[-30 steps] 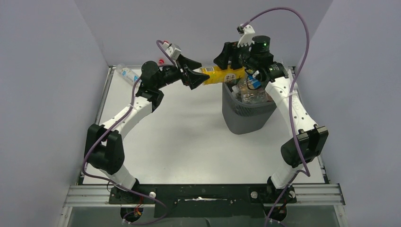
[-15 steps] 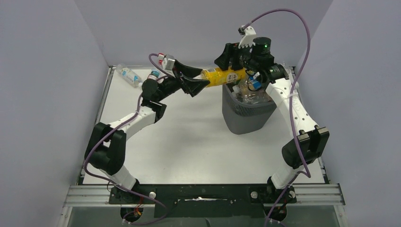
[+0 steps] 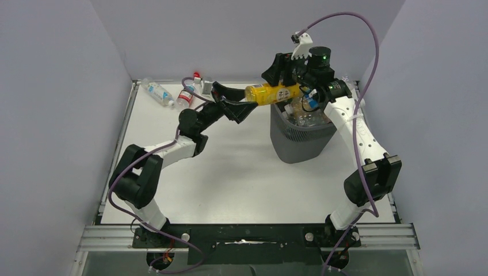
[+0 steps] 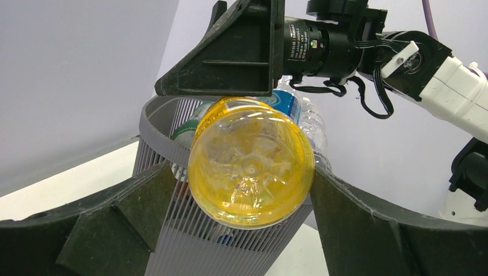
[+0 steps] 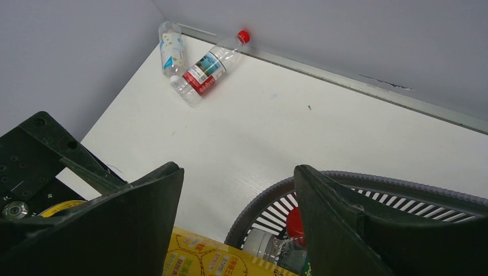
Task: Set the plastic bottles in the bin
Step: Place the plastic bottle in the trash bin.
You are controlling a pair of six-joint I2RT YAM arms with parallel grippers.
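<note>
- The yellow bottle (image 3: 269,92) hangs level in the air, above the desk (image 3: 230,167). Its cap end is over the bin's far-left rim and its base points left.
- The right end effector (image 5: 237,175) is clenched on the yellow bottle's labelled middle, one finger pressing on top.
- The left end effector (image 3: 251,96) is released. Its fingers are spread to either side of the bottle's base; the left wrist view does not settle whether either finger touches it.
- The bin (image 3: 302,138) stands upright on the desk's far right, under the right wrist. It holds several bottles; clear ones, a blue label and a red cap show above the rim.
- A clear bottle (image 3: 156,92) and a red-labelled bottle (image 3: 187,95) lie in the desk's far-left corner, well apart from the bin. The clear bottle's cap end is just beside the red-labelled bottle's base.
</note>
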